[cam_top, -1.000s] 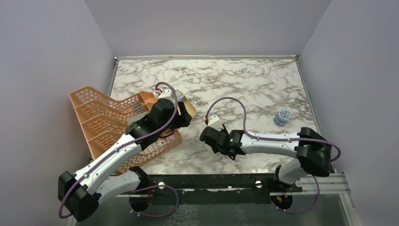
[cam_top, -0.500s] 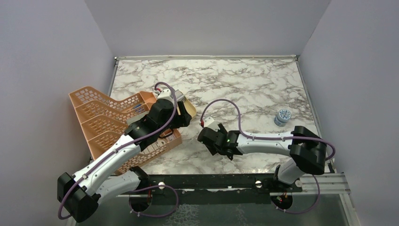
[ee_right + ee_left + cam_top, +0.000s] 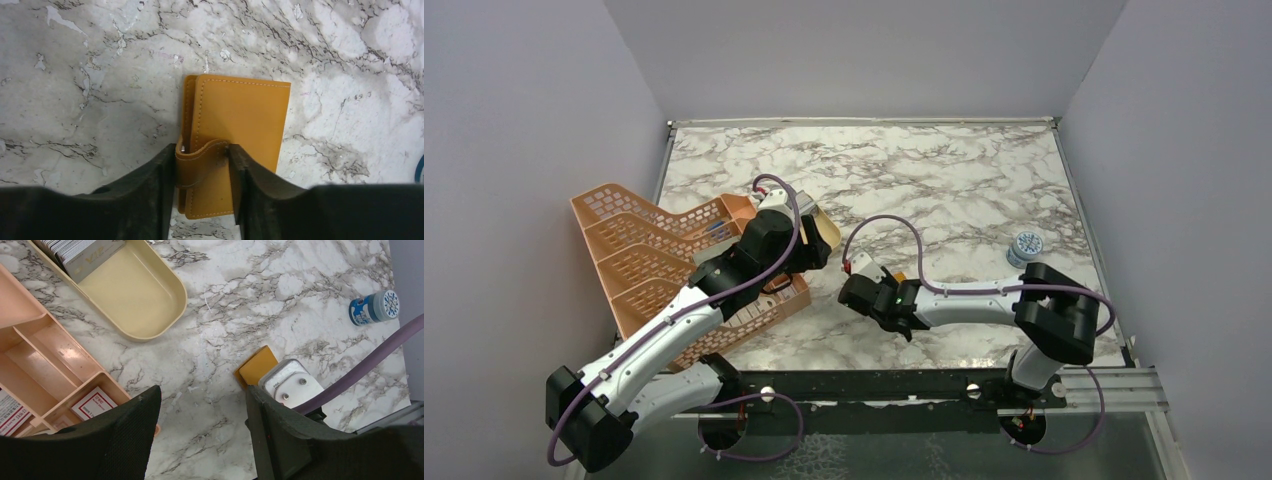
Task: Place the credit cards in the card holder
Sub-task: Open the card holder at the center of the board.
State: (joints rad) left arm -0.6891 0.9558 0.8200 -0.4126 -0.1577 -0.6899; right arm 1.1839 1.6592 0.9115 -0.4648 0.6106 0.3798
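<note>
The marble tabletop [image 3: 944, 170] carries a peach lattice rack [image 3: 639, 250] at the left of the top view. The left end effector [image 3: 200, 396] hangs with its fingers apart and empty. In the upper left of its wrist view a tan dish [image 3: 135, 295] holds the stacked credit cards [image 3: 82, 252]. Centred in the right wrist view, the right end effector [image 3: 202, 152] is clamped on the strap of the folded orange card holder [image 3: 240, 120], which lies flat on the tabletop.

On the table [image 3: 944, 180], the rack [image 3: 654, 265] stands at the left edge. The dish [image 3: 135, 300] lies just right of the rack. The cards [image 3: 82, 252] stand in the dish's far end. The wallet [image 3: 235, 130] lies flat at centre, nearer than the dish, its strap between the right gripper [image 3: 201, 155] fingers. The tub [image 3: 1024, 247] is at the right, well apart.
</note>
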